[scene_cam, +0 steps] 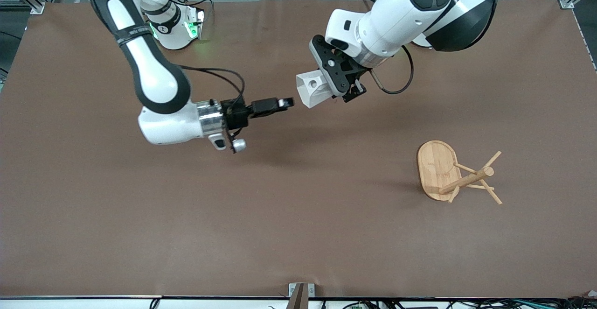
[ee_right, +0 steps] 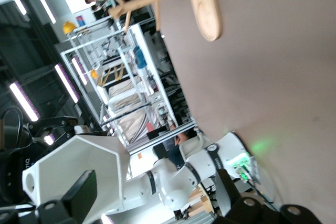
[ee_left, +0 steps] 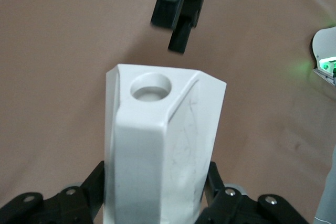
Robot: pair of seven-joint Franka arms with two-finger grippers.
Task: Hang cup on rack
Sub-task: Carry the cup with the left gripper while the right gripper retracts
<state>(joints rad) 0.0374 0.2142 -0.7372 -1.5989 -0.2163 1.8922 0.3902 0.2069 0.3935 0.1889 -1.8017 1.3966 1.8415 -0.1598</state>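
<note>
Two Franka arms meet in mid-air over the middle of the brown tabletop (scene_cam: 140,234). Reaching sideways from its base at one top corner, the right gripper (scene_cam: 285,103) is released, its fingers apart and empty, just short of the cup (scene_cam: 311,89). That white faceted cup, its handle tab's round hole showing, is clenched in the left gripper (scene_cam: 336,81), lifted clear of the tabletop with its rim facing the right gripper. Well apart, toward the left arm's end of the tabletop, the rack (scene_cam: 454,174) stands on its oval base, pegs bare.
</note>
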